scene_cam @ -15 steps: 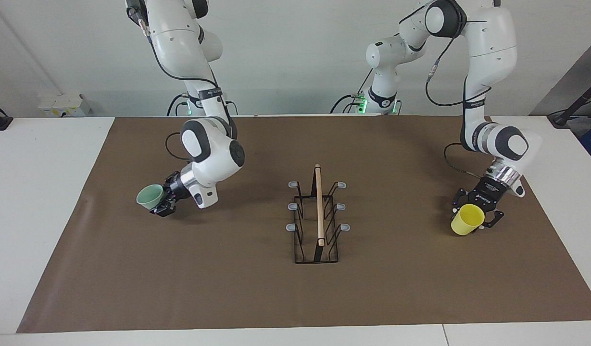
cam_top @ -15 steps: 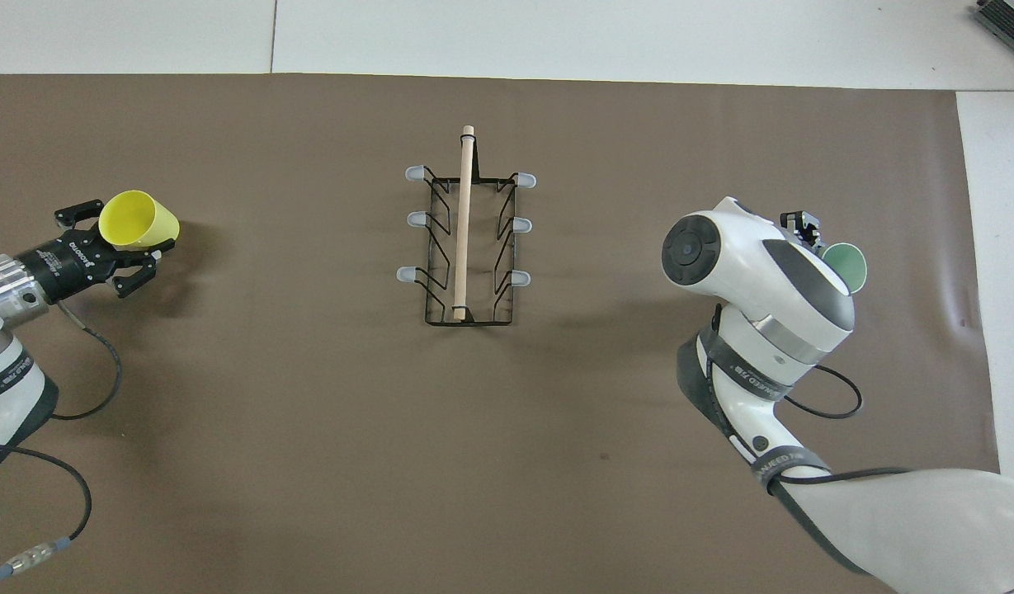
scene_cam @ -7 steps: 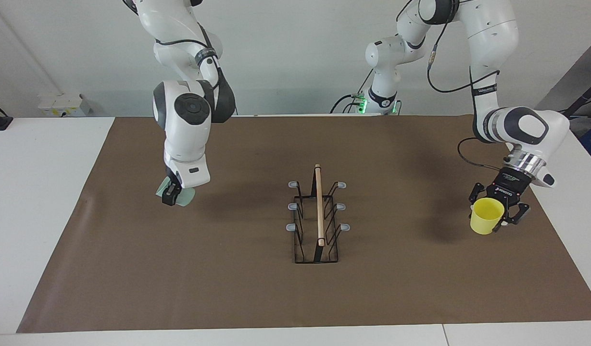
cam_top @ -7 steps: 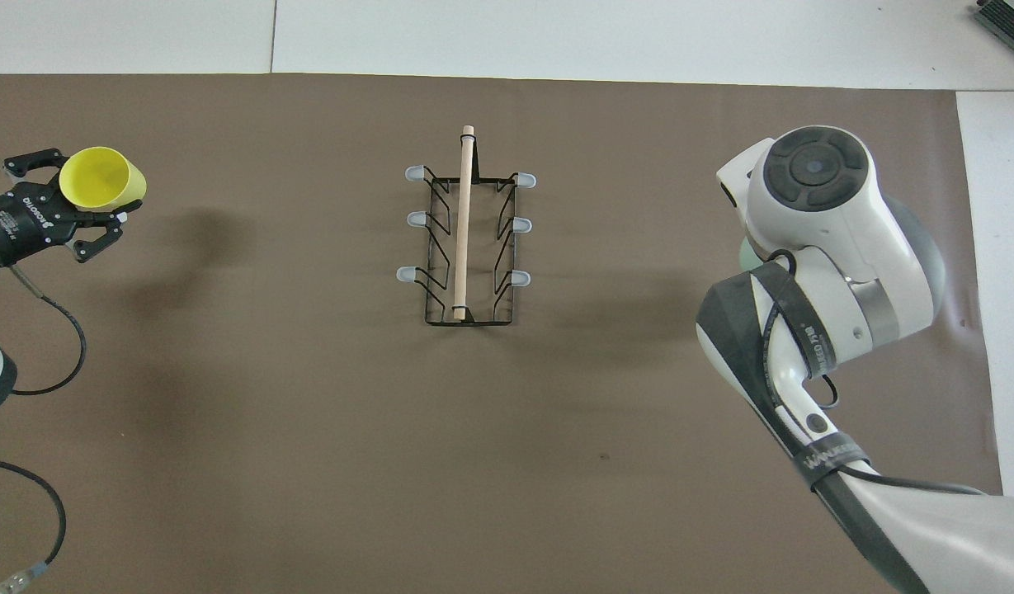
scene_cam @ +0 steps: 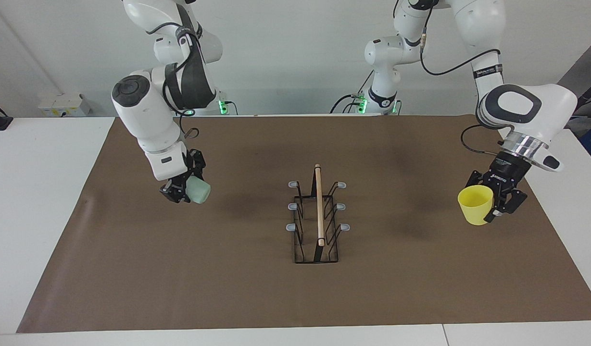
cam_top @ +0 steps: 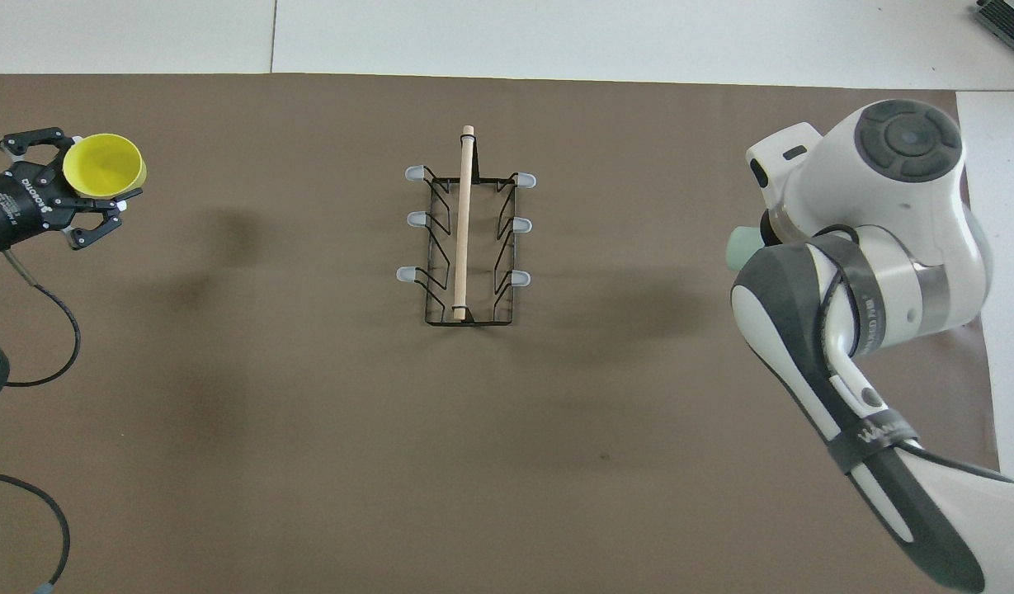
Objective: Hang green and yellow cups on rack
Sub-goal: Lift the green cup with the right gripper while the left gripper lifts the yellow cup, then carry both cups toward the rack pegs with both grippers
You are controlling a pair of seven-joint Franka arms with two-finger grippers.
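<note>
The rack [scene_cam: 319, 216] stands on the brown mat mid-table, wooden dowel on top, its grey-tipped prongs bare; it also shows in the overhead view [cam_top: 464, 231]. My right gripper [scene_cam: 183, 189] is shut on the pale green cup [scene_cam: 198, 192] and holds it on its side in the air over the mat toward the right arm's end. In the overhead view only the cup's end [cam_top: 742, 247] shows under the arm. My left gripper [scene_cam: 488, 201] is shut on the yellow cup [scene_cam: 475, 205], mouth up, over the mat toward the left arm's end; the cup also shows in the overhead view [cam_top: 104, 165].
The brown mat [scene_cam: 228, 288] covers most of the white table [scene_cam: 35, 192]. A cable hangs from the left arm's wrist [cam_top: 53, 330].
The right arm has swung its wrist round and lifted, so the green cup now points toward the rack. The left gripper has turned the yellow cup mouth up and raised it well up.
</note>
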